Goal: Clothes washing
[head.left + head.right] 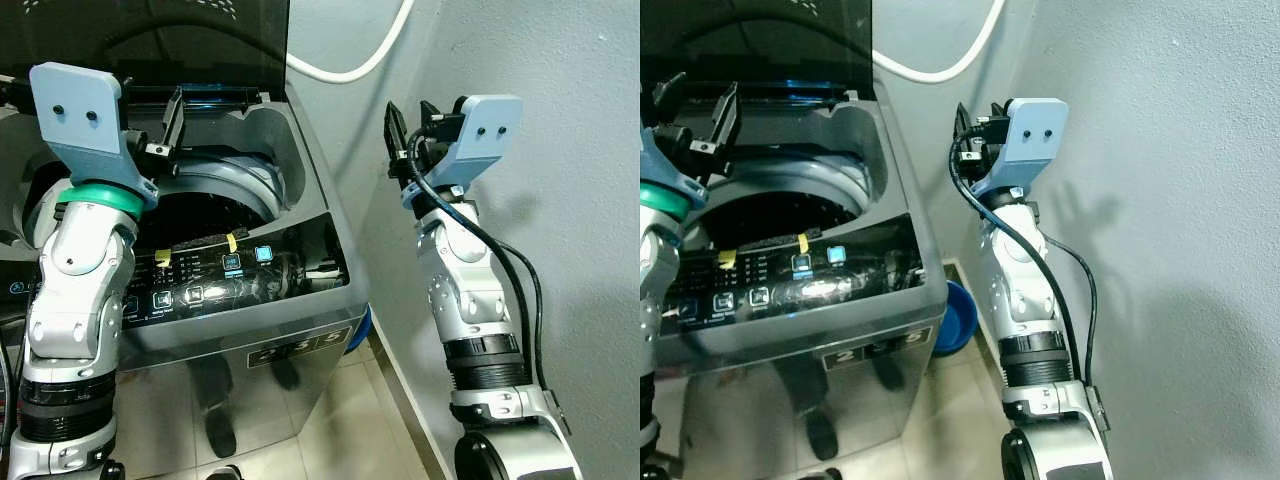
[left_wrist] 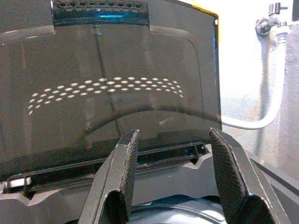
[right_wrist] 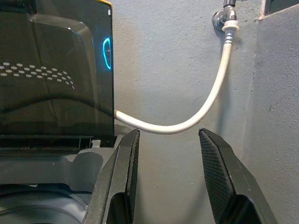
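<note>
Washing machine [image 1: 250, 300] is standing against a grey wall [image 1: 1160, 150], directly before the robot, with its dark tinted lid [image 2: 112, 84] standing raised upright at the back and the drum opening [image 1: 205, 210] lying exposed and dark inside. A white hose [image 3: 205, 105] is curving from a wall tap [image 3: 226, 16] down behind the lid. A blue basin [image 1: 952, 318] is sitting on the tiled floor [image 1: 330, 420] in the narrow gap between the machine and the wall. The left gripper [image 2: 170, 177] is hovering over the drum's rear rim, fingers spread and grasping nothing. The right gripper [image 3: 168, 182] is hanging beside the machine near the wall, fingers likewise parted and empty. The front control panel [image 1: 200, 280] is glowing with blue-lit buttons, with yellow tape strips [image 1: 231, 242] sticking to it.
</note>
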